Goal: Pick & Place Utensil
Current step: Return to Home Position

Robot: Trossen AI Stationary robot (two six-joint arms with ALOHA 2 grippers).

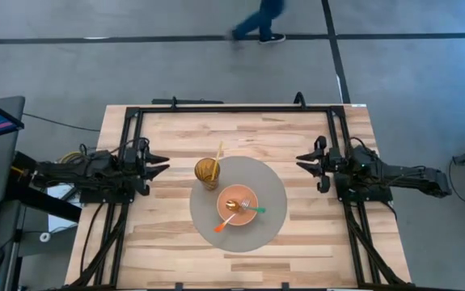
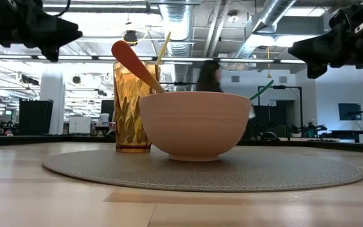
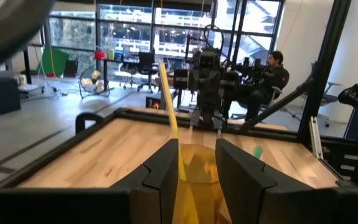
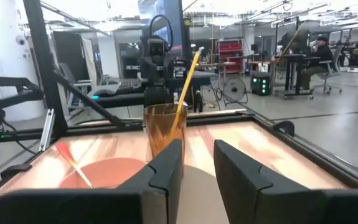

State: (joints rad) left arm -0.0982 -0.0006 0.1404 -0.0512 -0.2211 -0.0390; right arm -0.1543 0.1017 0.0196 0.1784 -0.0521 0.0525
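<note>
A salmon bowl [image 1: 238,207] stands on a round grey mat [image 1: 272,194] in the middle of the table. An orange spoon [image 2: 134,63] and a green-handled fork [image 2: 261,90] lie in the bowl, leaning on its rim. An amber glass [image 1: 208,172] stands on the mat's far left part with a yellow stick [image 2: 163,47] in it. My left gripper [image 1: 161,163] is open and empty, above the table left of the glass. My right gripper [image 1: 303,162] is open and empty, above the table right of the mat.
A black frame [image 1: 232,108] runs along the far edge and both sides of the table. Bare wood lies in front of the mat [image 1: 232,267]. A person [image 1: 260,20] walks on the floor beyond the far edge. Another person [image 3: 272,71] sits at a desk in the room.
</note>
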